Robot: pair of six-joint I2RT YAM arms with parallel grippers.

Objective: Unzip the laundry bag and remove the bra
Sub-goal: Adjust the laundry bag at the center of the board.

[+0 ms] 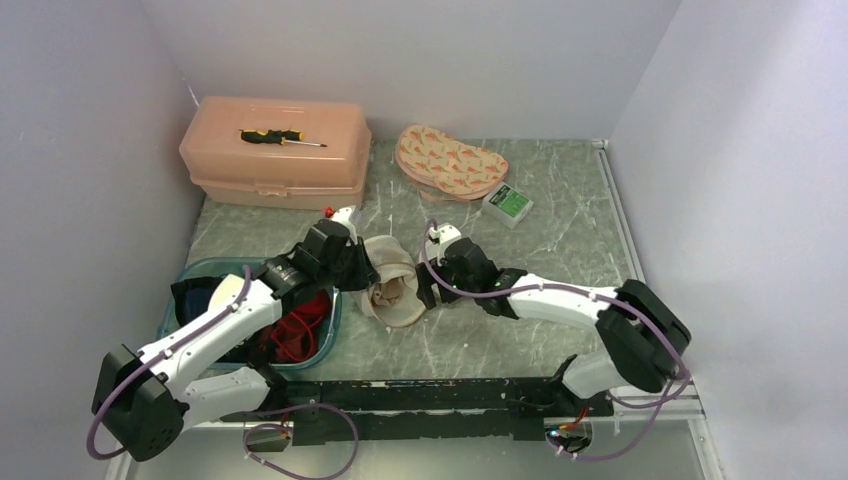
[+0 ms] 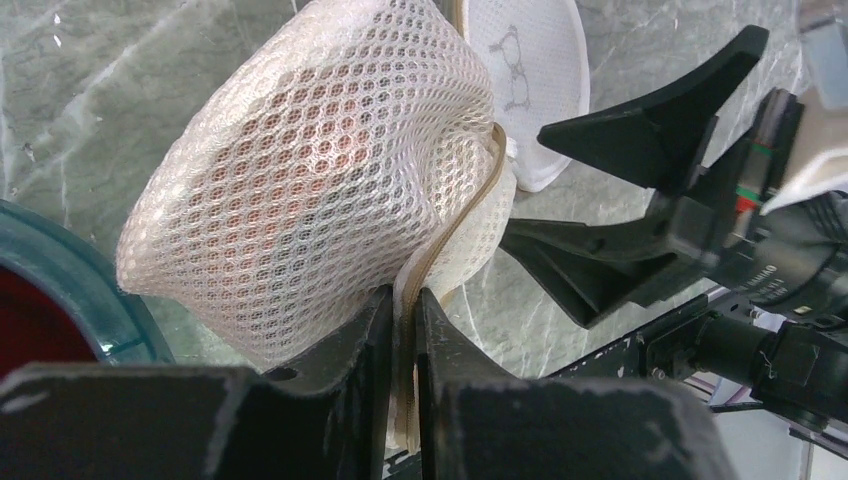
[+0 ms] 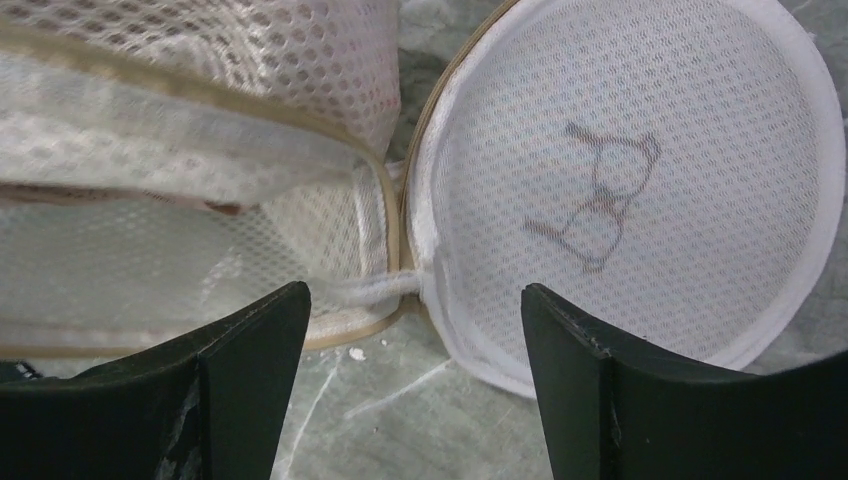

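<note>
We record grey-green marbled tabletop, pale walls around; left gripper pinches white mesh laundry bag at its zip edge; right gripper spread wide

Desk: grey-green marbled top, pale veining, matte.
Back wall, left wall, right wall: plain, pale lilac-white, enclosing the desk on three sides.
White strip: runs along the desk's right edge.
Light: even, soft shadows.
</note>
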